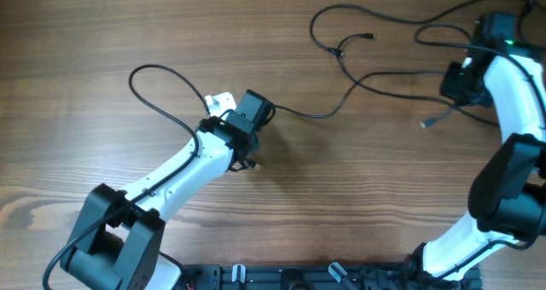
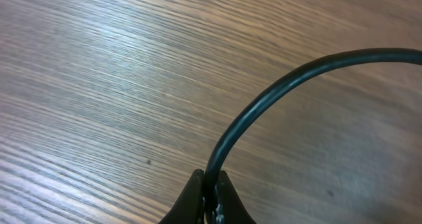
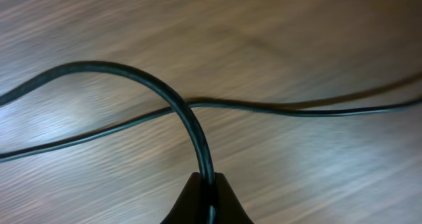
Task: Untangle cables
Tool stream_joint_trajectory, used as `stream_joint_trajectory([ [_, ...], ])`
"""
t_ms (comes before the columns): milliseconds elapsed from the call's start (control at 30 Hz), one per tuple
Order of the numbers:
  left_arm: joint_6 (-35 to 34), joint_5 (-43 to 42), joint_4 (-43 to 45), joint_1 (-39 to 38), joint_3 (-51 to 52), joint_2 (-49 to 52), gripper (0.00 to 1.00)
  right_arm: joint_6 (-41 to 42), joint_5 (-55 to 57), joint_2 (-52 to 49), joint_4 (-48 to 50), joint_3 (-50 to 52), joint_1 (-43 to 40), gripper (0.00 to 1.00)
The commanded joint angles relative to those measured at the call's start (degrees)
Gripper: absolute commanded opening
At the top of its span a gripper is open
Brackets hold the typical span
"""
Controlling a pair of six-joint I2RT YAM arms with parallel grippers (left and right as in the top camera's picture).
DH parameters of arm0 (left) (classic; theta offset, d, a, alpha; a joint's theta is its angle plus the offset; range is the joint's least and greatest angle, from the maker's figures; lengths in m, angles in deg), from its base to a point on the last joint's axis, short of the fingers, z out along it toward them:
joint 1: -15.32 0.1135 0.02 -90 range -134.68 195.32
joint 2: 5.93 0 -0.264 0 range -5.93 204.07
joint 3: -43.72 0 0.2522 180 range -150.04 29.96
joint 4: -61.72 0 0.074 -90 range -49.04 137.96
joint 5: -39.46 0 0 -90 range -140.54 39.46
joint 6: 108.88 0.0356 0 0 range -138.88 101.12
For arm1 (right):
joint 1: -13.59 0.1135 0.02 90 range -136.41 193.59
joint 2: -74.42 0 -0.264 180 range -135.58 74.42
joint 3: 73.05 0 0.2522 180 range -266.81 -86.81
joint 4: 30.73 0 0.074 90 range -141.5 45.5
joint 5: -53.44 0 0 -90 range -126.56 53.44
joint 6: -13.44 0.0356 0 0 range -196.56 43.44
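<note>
Several thin black cables [image 1: 358, 68] lie looped and crossed at the table's upper right, with small plugs [image 1: 370, 37] at loose ends. One strand [image 1: 311, 114] runs left from the tangle to my left gripper [image 1: 266, 110] near the table's middle. In the left wrist view that gripper [image 2: 211, 184] is shut on a black cable [image 2: 277, 92] that arcs up and to the right. My right gripper [image 1: 452, 85] is at the tangle's right side. In its wrist view it [image 3: 210, 183] is shut on a cable [image 3: 165, 92] curving up and left, and a thinner cable [image 3: 297, 111] crosses behind it.
The left arm's own thicker wire [image 1: 149, 72] loops out to the left beside its camera module [image 1: 220, 100]. A loose plug [image 1: 424, 124] lies below the tangle. The wooden table [image 1: 102, 26] is bare at the upper left. The right arm [image 1: 512, 85] stands along the right edge.
</note>
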Motion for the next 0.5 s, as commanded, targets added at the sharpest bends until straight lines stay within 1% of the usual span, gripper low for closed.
stream_joint_trajectory([
  [0,2.99,-5.75,0.02,-1.81,0.15,-0.87,0.04,-1.99,5.92,0.85,-0.07,0.04,-4.09,0.04],
  [67,2.97,-10.25,0.15,-3.21,0.15,-0.87,0.04,-2.01,7.61,0.85,-0.07,0.04,-6.47,0.04],
  [133,2.95,-11.96,1.18,-4.9,0.15,-0.87,0.04,-1.99,7.69,0.85,0.13,0.04,-8.61,0.04],
  [300,2.95,-11.91,7.04,-8.7,0.15,-0.81,0.04,-1.99,7.65,0.85,1.73,0.04,-13.6,0.04],
  [467,2.99,-11.34,14.03,-9.18,0.15,-0.55,0.04,-2.71,7.67,0.85,4.72,0.04,-17.31,0.04],
])
